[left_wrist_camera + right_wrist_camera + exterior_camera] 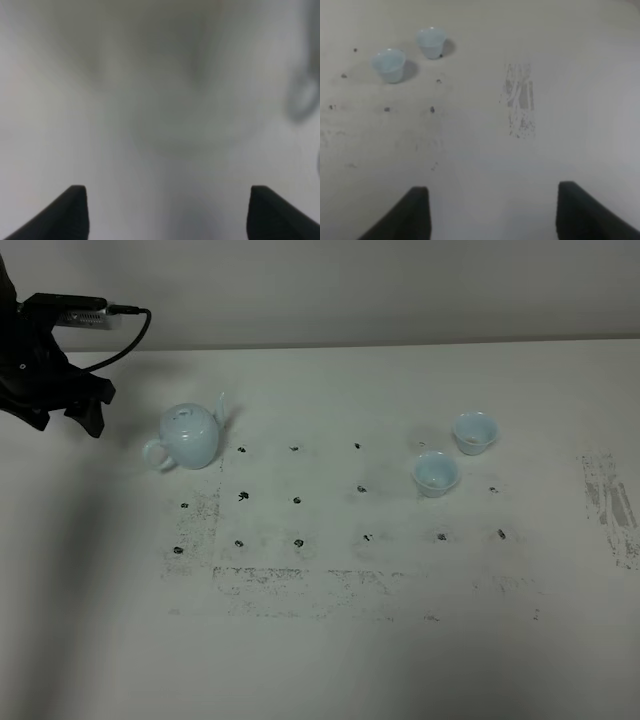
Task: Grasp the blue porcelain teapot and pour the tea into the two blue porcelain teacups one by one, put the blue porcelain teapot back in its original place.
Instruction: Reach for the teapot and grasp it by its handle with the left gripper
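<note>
Pale blue-white glossy porcelain teapot (190, 435) stands left on the white table (330, 660), loop handle facing the nearby black left gripper (167, 215), fingers spread and empty, while the right gripper (495, 215), also spread, overlooks the two small pale blue porcelain teacups (437, 472) (475, 432).

Teapot (190, 435), centre left: pale blue-white, glossy, plain. Lower teacup (436, 472) and upper teacup (475, 432), centre right: same pale blue-white, unpatterned. Table (330, 670): off-white, with a grid of small black dots and grey smudging between the lower rows. Scuff patch (610, 505), right edge: streaky grey. Left arm (40, 375), upper left: black.
</note>
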`<act>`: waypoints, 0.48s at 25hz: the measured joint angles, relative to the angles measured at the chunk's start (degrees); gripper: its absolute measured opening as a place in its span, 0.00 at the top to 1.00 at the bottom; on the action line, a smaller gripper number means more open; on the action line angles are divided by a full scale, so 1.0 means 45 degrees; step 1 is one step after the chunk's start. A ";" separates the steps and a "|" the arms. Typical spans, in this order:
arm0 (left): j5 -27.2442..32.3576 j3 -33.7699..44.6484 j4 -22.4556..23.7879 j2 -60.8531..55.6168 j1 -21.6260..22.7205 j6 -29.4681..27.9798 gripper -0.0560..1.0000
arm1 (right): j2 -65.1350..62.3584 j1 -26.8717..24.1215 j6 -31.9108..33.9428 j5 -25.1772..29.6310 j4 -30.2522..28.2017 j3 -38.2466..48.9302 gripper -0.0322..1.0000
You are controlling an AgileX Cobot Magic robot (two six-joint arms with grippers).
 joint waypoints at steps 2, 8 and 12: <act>-0.0780 0.0047 -0.0391 0.0000 0.0000 0.0282 0.89 | 0.0000 0.0000 0.0000 0.0000 0.0000 0.0000 0.47; -0.1074 0.0047 -0.1342 0.0234 -0.0012 0.0630 0.89 | 0.0000 0.0000 0.0000 0.0000 0.0000 0.0000 0.47; -0.0740 0.0056 -0.1443 0.0630 -0.0012 0.0881 0.89 | 0.0000 0.0000 0.0000 0.0000 0.0000 0.0000 0.47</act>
